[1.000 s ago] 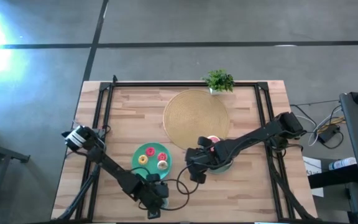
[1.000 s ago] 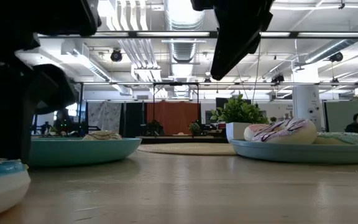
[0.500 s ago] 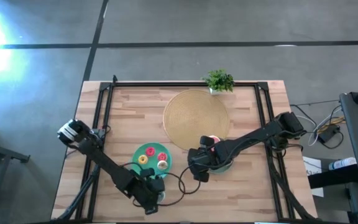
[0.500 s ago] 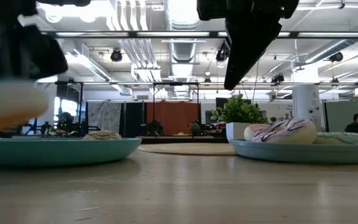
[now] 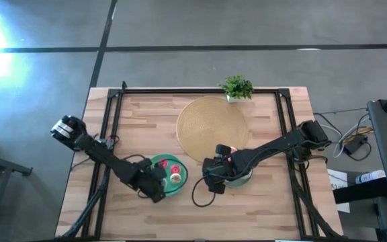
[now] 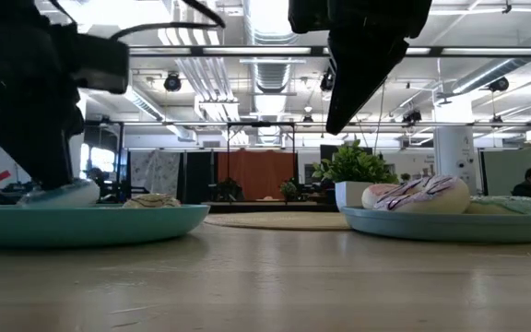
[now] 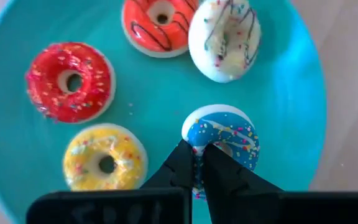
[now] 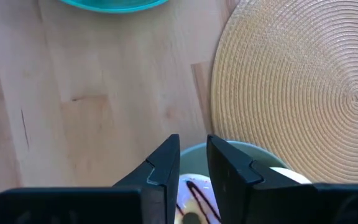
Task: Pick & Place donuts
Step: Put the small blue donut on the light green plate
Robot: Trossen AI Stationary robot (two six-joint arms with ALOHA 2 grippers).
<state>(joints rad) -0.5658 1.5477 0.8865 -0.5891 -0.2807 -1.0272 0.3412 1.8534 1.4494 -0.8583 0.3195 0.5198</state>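
Looking at the teal plate [image 7: 303, 93] near the table's front edge, four mini donuts already sit there: red [image 7: 69, 81], orange [image 7: 157, 25], yellow [image 7: 104, 158], cream [image 7: 224, 38]. The left pincer [image 7: 199, 167] is pinched shut on the blue donut [image 7: 224, 137], lowering it onto that plate. The right pincer [image 8: 193, 165], nearly closed and empty, hovers over the other plate [image 8: 241, 152]

My left gripper [image 7: 199, 167]: black fingers pinching blue donut [image 7: 224, 138], white base, pink and yellow sprinkles. Teal plate [image 7: 291, 112] carries red donut [image 7: 69, 81], yellow donut [image 7: 104, 157], orange donut [image 7: 156, 26] with dark squiggles, white donut [image 7: 225, 38] with thin dark lines. Tan woven mat [image 8: 303, 87], concentric rings. Pale wood table [image 8: 92, 112].
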